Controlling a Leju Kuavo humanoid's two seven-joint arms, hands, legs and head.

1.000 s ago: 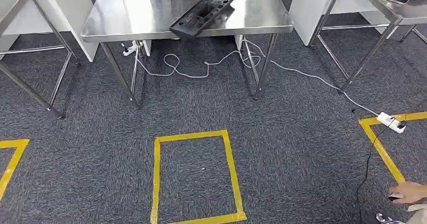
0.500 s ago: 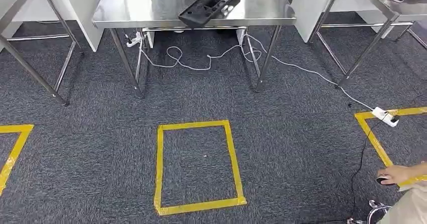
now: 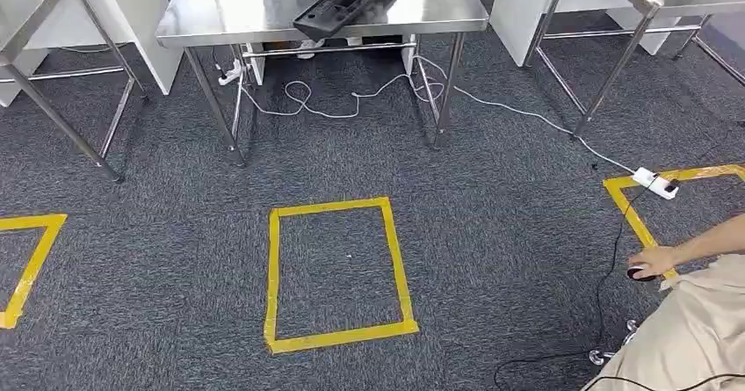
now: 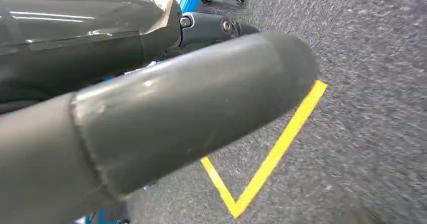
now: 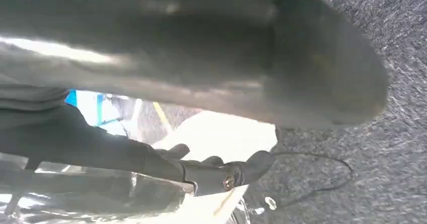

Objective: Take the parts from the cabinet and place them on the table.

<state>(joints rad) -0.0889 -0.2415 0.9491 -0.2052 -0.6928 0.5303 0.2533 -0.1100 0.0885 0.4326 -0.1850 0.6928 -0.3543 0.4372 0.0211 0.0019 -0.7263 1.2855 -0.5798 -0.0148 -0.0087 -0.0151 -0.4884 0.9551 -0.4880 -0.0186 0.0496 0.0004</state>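
Note:
A long black moulded part [image 3: 345, 3] lies slantwise on the steel table [image 3: 422, 4] at the far middle of the head view, one end near the table's front edge. My left hand [image 4: 176, 108] hangs over grey carpet, its thick grey thumb stretched out and a dark finger [image 4: 211, 27] straight beside it, with nothing in its grasp. My right hand [image 5: 201, 58] hangs the same way, dark fingers [image 5: 241, 171] extended and holding nothing.
A yellow tape square [image 3: 274, 277] marks the carpet in front of me, with more tape corners at far left and right. White cables [image 3: 351, 110] trail under the table to a power strip [image 3: 654, 183]. A person's hand [image 3: 652, 259] touches the floor at right. Steel tables [image 3: 35, 4] flank both sides.
The whole head picture has shifted, so the camera has moved: the table sits higher in view. The person at the right edge shows more, with a beige garment now in view.

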